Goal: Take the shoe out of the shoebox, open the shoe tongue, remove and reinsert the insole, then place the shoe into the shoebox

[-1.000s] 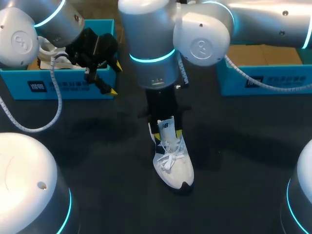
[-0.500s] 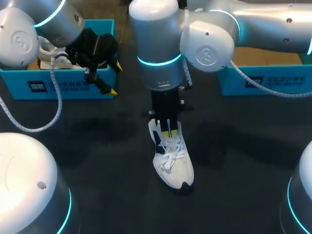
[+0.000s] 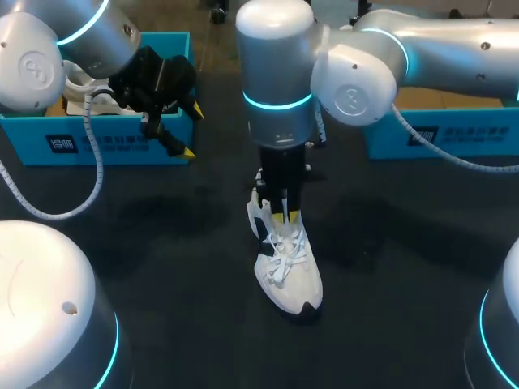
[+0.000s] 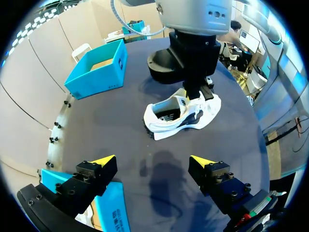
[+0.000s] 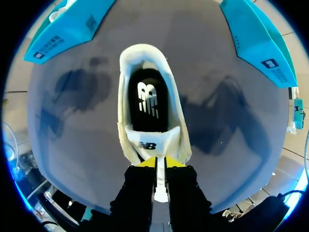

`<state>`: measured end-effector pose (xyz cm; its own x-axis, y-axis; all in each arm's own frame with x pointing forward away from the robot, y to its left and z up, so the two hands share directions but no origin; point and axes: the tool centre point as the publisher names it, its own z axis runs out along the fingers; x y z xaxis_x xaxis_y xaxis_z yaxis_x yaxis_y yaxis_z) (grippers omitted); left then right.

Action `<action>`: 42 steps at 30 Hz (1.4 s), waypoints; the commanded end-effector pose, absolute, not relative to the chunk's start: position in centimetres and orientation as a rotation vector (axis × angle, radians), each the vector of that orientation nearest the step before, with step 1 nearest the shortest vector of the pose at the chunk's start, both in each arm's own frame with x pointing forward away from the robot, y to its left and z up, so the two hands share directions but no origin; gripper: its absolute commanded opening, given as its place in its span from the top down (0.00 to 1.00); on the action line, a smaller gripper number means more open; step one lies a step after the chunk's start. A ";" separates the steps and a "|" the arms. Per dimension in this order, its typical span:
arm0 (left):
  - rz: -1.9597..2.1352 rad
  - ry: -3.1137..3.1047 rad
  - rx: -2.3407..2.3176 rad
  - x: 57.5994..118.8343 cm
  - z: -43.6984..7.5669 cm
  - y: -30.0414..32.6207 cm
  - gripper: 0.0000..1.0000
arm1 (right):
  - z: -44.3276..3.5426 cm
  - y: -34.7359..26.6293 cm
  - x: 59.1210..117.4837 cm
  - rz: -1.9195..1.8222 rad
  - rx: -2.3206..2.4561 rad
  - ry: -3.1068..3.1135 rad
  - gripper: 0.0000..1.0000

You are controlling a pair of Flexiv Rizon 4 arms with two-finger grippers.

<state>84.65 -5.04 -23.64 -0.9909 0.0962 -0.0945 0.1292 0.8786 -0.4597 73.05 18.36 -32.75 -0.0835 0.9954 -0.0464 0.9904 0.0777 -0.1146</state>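
Currently the right fingers (image 5: 143, 189) pinch the shoe tongue (image 5: 153, 138); left fingers (image 4: 94, 172) gape wide.

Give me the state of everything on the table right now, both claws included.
Shoe: upright on the table.
Insole: in the shoe.
Right claw: shut on the tongue.
Left claw: open, empty.
Left shoebox: open.
Right shoebox: open.
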 end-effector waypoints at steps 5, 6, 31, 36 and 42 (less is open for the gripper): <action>-0.730 2.979 0.179 84.6 -23.6 -5.1 0.00 | -32.3 17.7 73.8 0.105 -2.098 -2.297 0.87; -0.730 2.979 0.179 84.6 -23.6 -5.1 0.00 | -32.7 17.6 74.0 0.097 -2.090 -2.293 0.88; -0.730 2.979 0.179 84.6 -23.6 -5.1 0.00 | -28.4 16.5 76.6 0.051 -1.416 -2.911 0.57; -0.730 2.979 0.179 84.6 -23.6 -5.1 0.00 | -28.0 17.3 77.2 0.054 -1.048 -3.087 0.52; -0.730 2.979 0.179 84.6 -23.6 -5.1 0.00 | -27.5 18.3 77.4 0.034 -0.677 -3.197 0.03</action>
<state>84.64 -5.04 -23.64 -0.9909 0.0962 -0.0945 0.1291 0.8786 -0.4597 77.27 17.54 -27.63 -0.7240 0.6828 -0.0983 0.6836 0.7292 0.0304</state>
